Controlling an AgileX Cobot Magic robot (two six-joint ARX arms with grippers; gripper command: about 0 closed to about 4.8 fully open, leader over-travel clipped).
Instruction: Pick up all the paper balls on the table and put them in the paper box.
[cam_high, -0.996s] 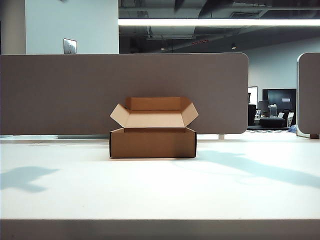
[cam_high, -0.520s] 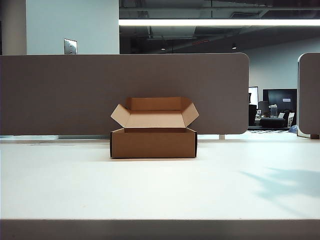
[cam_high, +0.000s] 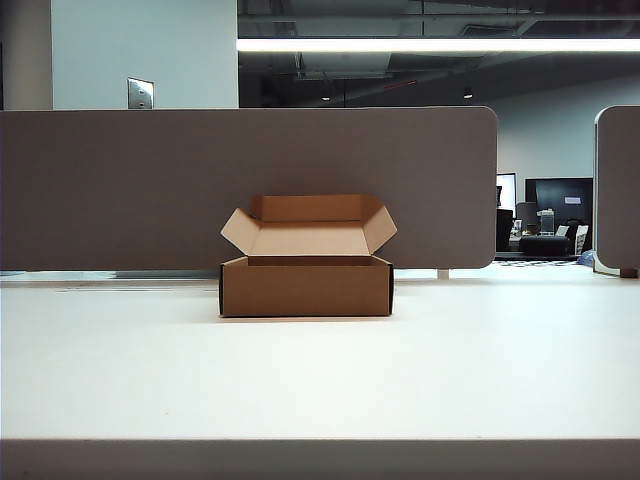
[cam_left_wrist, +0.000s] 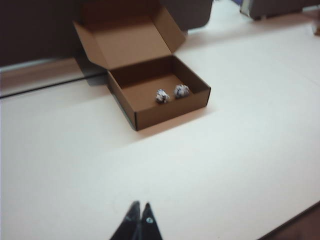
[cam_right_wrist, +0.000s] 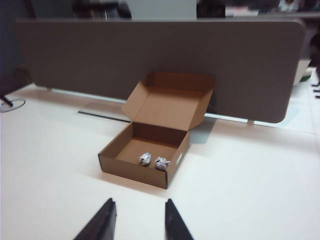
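Two paper balls (cam_right_wrist: 153, 161) sit inside the paper box (cam_right_wrist: 131, 172); left gripper (cam_left_wrist: 139, 216) fingers pressed together, right gripper (cam_right_wrist: 137, 220) fingers spread and empty, both well back from the box over bare worktop (cam_high: 320, 380); next: nothing left to pick up.

Counting the things

One paper box (cam_right_wrist: 145, 157), two paper balls (cam_right_wrist: 145, 159) (cam_right_wrist: 162, 163) inside it, one table (cam_high: 320, 380), two partition panels (cam_high: 250, 160), two grippers.

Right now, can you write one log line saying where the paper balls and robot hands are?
paper balls: two seen in paper box | left gripper: shut, empty, above table | right gripper: jaws apart, empty
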